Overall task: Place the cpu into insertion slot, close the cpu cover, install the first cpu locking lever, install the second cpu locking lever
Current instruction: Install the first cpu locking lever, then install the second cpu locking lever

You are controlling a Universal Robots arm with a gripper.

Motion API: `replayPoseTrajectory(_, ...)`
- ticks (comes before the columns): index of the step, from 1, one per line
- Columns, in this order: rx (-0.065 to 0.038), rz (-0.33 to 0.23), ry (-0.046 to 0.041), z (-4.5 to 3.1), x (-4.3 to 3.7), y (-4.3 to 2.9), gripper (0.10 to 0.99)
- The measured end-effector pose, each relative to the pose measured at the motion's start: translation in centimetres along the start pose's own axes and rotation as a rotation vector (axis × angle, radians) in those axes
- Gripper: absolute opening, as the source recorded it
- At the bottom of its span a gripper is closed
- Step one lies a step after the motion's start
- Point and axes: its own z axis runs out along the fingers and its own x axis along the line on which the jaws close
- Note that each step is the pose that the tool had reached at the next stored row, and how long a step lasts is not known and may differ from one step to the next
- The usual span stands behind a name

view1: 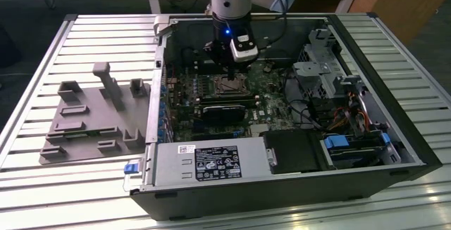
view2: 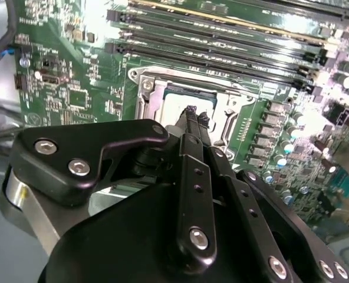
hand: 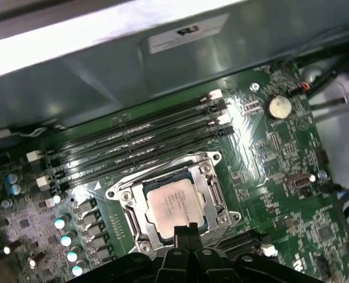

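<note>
CPU [hand: 175, 206] sits seated in the insertion slot [hand: 140, 200] with the cpu cover [hand: 207, 160] down around it, directly beneath my claw [hand: 186, 229], whose fingers are pressed together over its near edge.

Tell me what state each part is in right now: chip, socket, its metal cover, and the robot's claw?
cpu: seated flat in its socket.
insertion slot: filled by the chip.
cpu cover: down, framing the chip.
gripper: shut, tip at the chip's edge, holding nothing.
</note>
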Motion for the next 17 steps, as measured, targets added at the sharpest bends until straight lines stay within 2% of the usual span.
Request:
replayPoseTrajectory(4, -0.007, -0.043, 0.0000, 0.01, -0.01, 0.00, 0.106)
replayPoseTrajectory(7, -0.014, -0.050, 0.0014, 0.01, -0.05, -0.09, 0.106)
replayPoseTrajectory(12, -0.031, -0.050, 0.0070, 0.03, -0.17, -0.46, 0.106)
replayPoseTrajectory(17, -0.033, -0.051, 0.0069, 0.03, -0.19, -0.52, 0.106)
